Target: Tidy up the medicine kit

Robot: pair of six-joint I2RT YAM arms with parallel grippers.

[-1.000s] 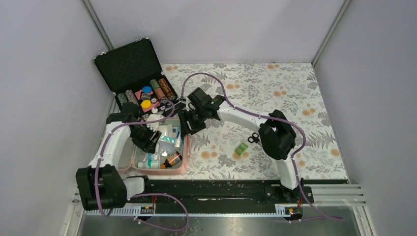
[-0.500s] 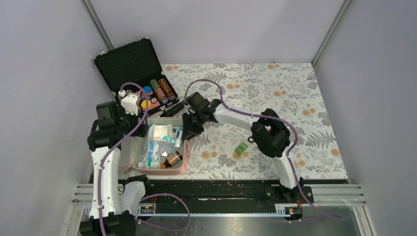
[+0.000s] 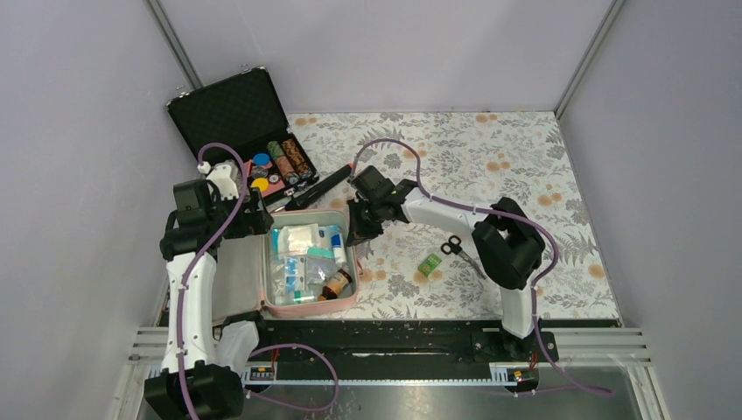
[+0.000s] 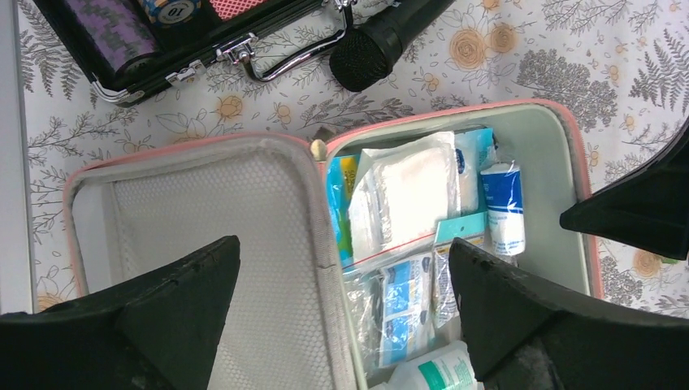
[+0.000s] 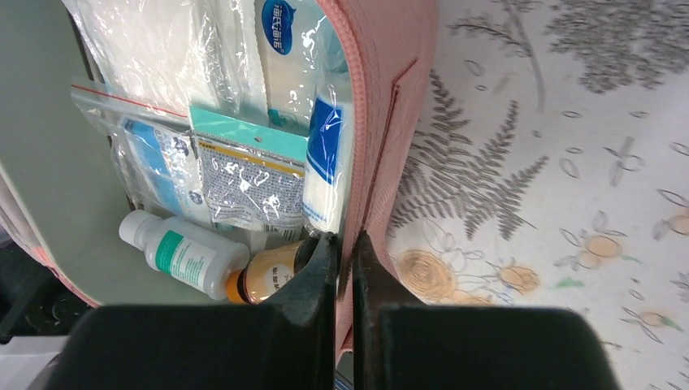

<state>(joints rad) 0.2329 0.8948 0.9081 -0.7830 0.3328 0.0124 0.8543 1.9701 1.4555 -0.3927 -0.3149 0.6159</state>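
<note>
Here, one medicine kit (image 5: 394,81); right claw (image 5: 345,244) clenched on its wall, left claw (image 4: 343,252) spread wide.

On the table: one medicine kit (image 5: 390,73), one black case (image 3: 229,109), one microphone (image 3: 319,186), one pair of scissors (image 3: 457,252) and one small green box (image 3: 429,263). Two grippers are counted, the left gripper (image 4: 341,252) and the right gripper (image 5: 345,244). Inside the kit there are two bottles, one white bottle (image 5: 183,256) and one amber bottle (image 5: 272,276), plus one white gauze packet (image 4: 410,191), one blue-and-white tube (image 4: 504,203) and one teal-topped sachet (image 5: 244,171) (the remaining flat packets overlap under clear plastic and could not be counted, nor could the chips in the case).
</note>
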